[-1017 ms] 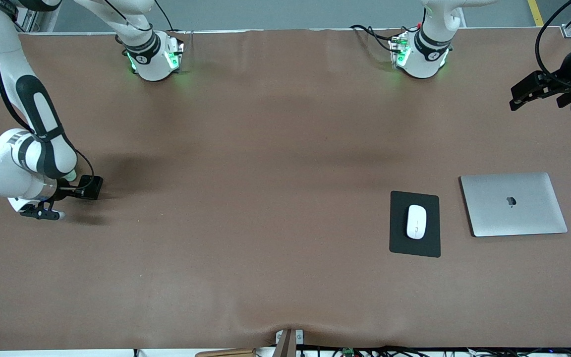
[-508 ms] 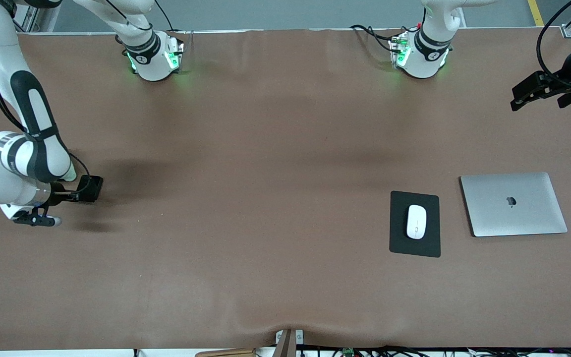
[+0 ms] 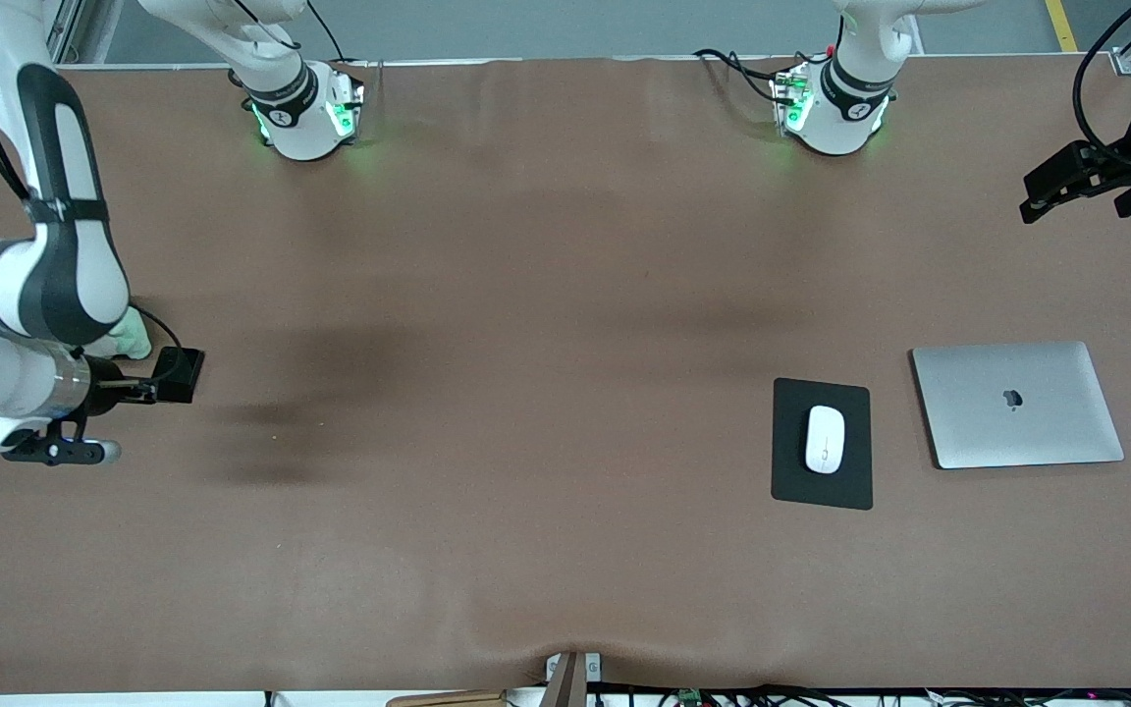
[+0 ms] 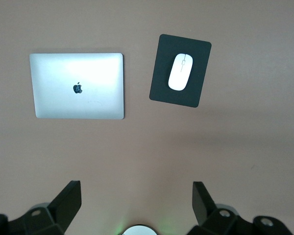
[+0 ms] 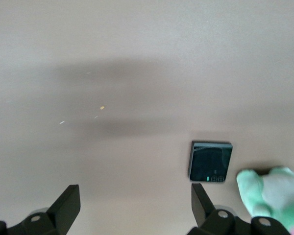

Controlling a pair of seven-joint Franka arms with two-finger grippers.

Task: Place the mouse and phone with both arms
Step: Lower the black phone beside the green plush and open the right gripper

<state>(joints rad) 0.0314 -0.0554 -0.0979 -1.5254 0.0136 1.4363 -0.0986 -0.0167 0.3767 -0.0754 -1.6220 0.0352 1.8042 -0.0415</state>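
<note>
The white mouse (image 3: 824, 439) lies on a matte black pad (image 3: 821, 491) toward the left arm's end of the table. It also shows in the left wrist view (image 4: 180, 72). The black glossy phone (image 3: 178, 375) lies flat on the table at the right arm's end, and shows in the right wrist view (image 5: 210, 161). My right gripper (image 3: 134, 389) is open and empty above the table beside the phone (image 5: 135, 196). My left gripper (image 3: 1042, 196) is open and empty, held high over the left arm's end of the table (image 4: 137, 196).
A closed silver laptop (image 3: 1017, 405) lies beside the pad, closer to the left arm's end (image 4: 78, 85). A green and white plush toy (image 3: 134, 344) lies next to the phone, partly under the right arm (image 5: 272, 191). The table is covered in brown cloth (image 3: 526, 393).
The right arm has risen, lifting its open gripper away from the phone, which stays on the table. The left gripper has drifted slightly toward the table's end.
</note>
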